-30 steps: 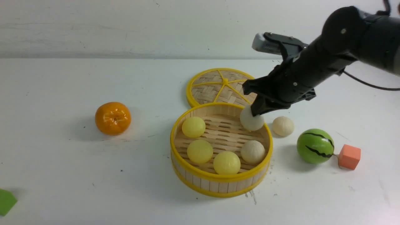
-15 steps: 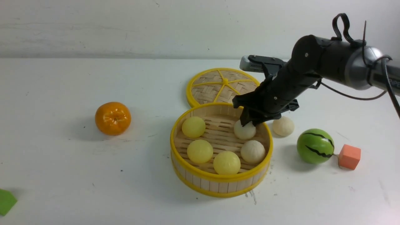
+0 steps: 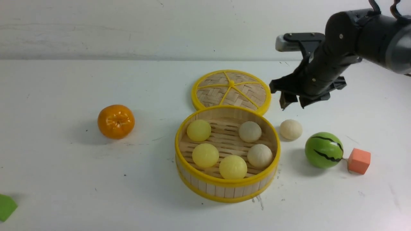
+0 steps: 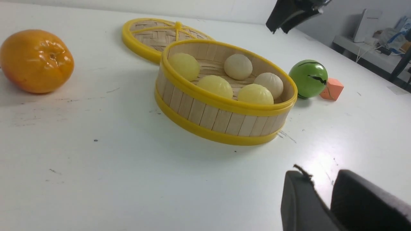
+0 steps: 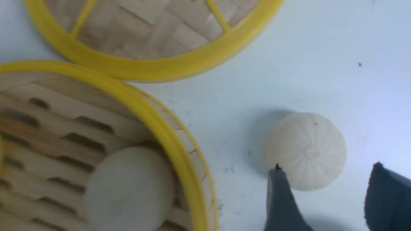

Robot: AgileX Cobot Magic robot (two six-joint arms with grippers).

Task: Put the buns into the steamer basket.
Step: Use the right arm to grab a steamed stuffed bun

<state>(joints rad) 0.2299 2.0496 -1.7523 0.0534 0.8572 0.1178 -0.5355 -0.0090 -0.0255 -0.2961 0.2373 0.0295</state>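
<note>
White table [image 3: 64, 192] fills the front view. Mid-table, the steamer basket [image 3: 224, 192] holds five buns [image 3: 205, 155]. The sixth bun [image 3: 291, 129] lies on the table just beside the basket's right wall, between it and the green striped ball [image 3: 323, 149]. Above that bun hangs the right hand [image 3: 293, 105], jaws apart and empty. From the left wrist, the left hand [image 4: 321, 181] sits low over the table, well apart from the basket, pads slightly apart with nothing between. From the right wrist, the pleated sixth bun lies just ahead of the spread fingers [image 5: 282, 199]. It looks light, smooth and prone to roll, so a grip across its widest middle seems best
</note>
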